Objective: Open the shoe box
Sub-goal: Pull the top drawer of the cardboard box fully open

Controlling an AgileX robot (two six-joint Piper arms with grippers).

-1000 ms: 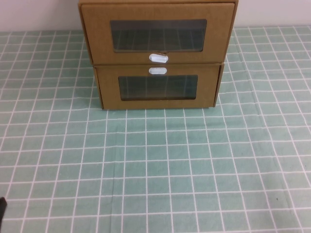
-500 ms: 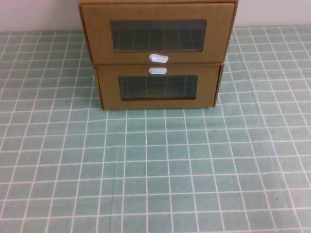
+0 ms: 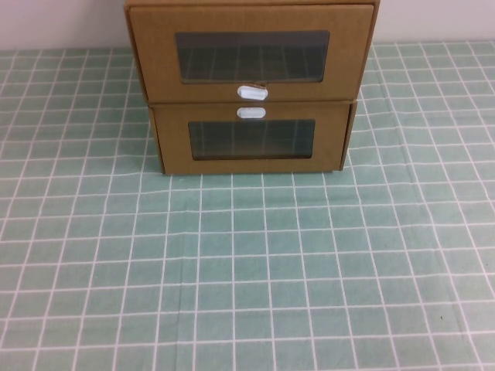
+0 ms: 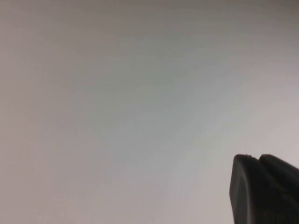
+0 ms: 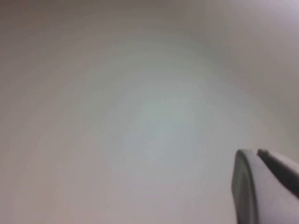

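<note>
Two brown cardboard shoe boxes are stacked at the back of the table in the high view. The upper box (image 3: 155, 54) and the lower box (image 3: 172, 139) each have a clear front window and a white pull tab, upper tab (image 3: 252, 93) and lower tab (image 3: 250, 113). Both fronts sit flush and closed. Neither arm appears in the high view. My left gripper (image 4: 256, 158) is shut with nothing in it, seen against a blank pale surface. My right gripper (image 5: 257, 153) is likewise shut and empty before a blank pale surface.
A green cloth with a white grid (image 3: 247, 270) covers the table in front of and beside the boxes. A pale wall (image 3: 54, 23) stands behind the stack.
A dark piece of the left arm at the lower left edge of the high view one second ago has gone out of sight. The boxes have not moved.
</note>
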